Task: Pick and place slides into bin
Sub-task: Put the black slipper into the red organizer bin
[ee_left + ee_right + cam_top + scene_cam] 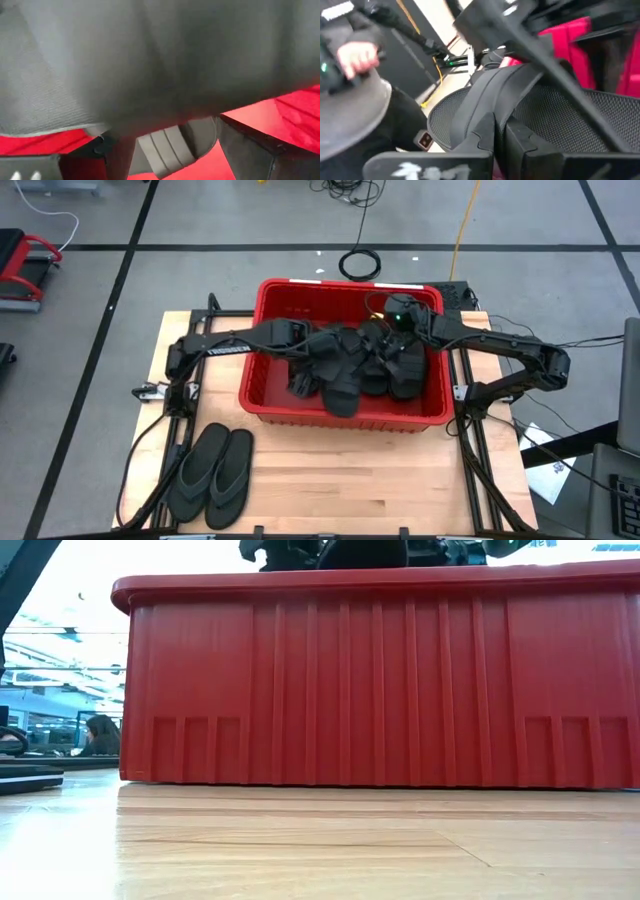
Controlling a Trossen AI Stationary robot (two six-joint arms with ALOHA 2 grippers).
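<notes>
Piled in the red bin (262,395): slides (365,365). Aside on the tabletop (330,480): 2 flip-flops (212,472). Left hand (312,358) spread among slides; right hand (385,340) closed on a slide's strap, over the pile.

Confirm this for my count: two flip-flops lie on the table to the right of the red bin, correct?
Not quite. The high view shows the two flip-flops on the table at the red bin's front-left, not to its right.

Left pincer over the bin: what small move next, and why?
Probably lift the left pincer straight up out of the red bin. It is open above the piled slides, and two flip-flops wait on the table nearby.
</notes>
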